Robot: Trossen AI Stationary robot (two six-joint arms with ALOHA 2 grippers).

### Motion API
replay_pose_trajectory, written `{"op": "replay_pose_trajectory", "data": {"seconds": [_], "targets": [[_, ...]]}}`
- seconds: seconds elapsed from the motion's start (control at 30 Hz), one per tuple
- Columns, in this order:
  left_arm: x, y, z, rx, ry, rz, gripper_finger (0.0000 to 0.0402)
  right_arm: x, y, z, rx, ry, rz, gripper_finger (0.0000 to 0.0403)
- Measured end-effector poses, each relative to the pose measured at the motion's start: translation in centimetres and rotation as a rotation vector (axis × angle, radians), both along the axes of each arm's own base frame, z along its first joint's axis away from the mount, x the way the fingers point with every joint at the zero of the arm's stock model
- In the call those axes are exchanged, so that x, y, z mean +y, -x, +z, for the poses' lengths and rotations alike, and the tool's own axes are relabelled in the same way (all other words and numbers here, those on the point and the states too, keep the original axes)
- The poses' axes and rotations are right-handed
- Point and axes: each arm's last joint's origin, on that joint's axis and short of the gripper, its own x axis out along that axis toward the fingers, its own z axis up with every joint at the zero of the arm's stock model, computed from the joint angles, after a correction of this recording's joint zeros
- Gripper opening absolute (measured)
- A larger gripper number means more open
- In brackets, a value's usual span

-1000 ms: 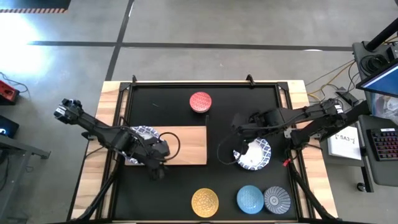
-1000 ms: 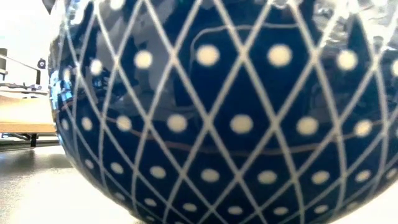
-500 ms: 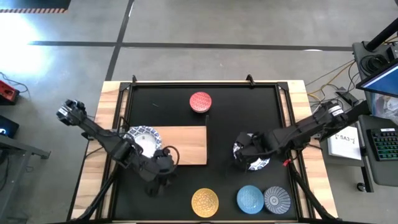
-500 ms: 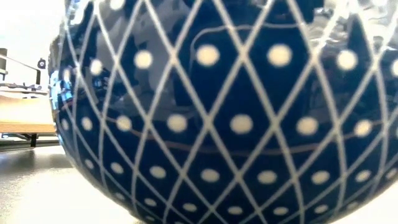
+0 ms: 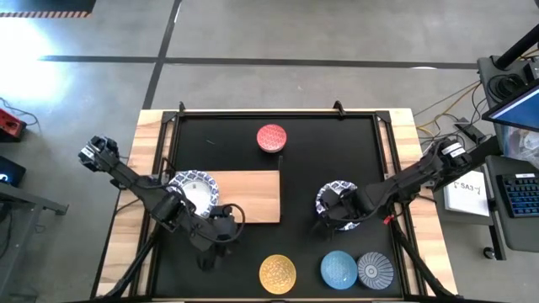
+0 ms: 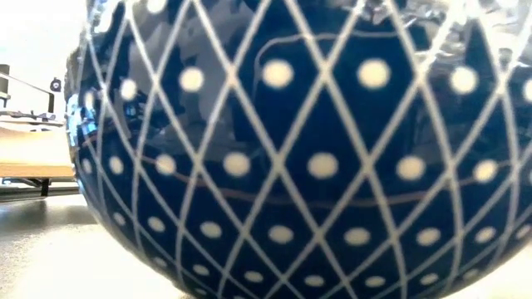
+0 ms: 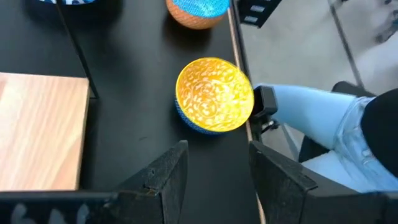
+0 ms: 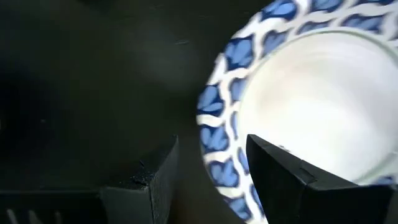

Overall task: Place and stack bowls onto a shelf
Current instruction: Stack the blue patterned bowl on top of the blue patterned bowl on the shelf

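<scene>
Lab: concrete floor (image 5: 253, 34), keyboard (image 5: 518, 198).

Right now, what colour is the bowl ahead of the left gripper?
Yellow bowl with a fine pale pattern inside and a blue outside; clearest in the left wrist view.

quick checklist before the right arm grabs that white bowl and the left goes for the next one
1. Right gripper open: ok.
2. Right gripper at the rim of the white blue-rimmed bowl, one finger over its inside: ok.
3. Left gripper open and empty: ok.
4. Left gripper faces the yellow bowl, not yet around it: ok.
5. Shelf has bare room beside the bowl on the shelf: ok.
6. Person's trouser leg by the table edge near the yellow bowl: not ok.
</scene>
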Motion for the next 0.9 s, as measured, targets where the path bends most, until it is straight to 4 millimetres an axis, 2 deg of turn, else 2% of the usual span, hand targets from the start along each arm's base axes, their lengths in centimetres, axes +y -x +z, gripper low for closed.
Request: {"op": "replay_pose_trajectory", "data": {"seconds": [0.2,0.37,0.53,0.73,0.9], "targets": [[0.4,0.4,0.4,0.002,-0.056,-0.013,0.0152,0.1,0.0,-1.0,-0.039,-0.025,-0.021,0.0178],[0.8,0.7,0.8,-0.012,-0.107,-0.015,0.0152,0.3,-0.1,-2.8,0.018,0.004,-0.04,0.0178],[1.1,0.6,0.9,-0.008,-0.114,-0.008,0.0152,1.0,-1.1,-4.5,0.091,0.018,0.002,0.0178],[1.3,0.5,0.9,-0.011,-0.119,-0.005,0.0152,1.7,-2.8,-4.8,0.121,0.047,0.086,0.0168],[1.4,0.5,0.9,-0.015,-0.125,-0.008,0.0152,2.0,-3.4,-4.0,0.204,0.087,0.137,0.012]]}}
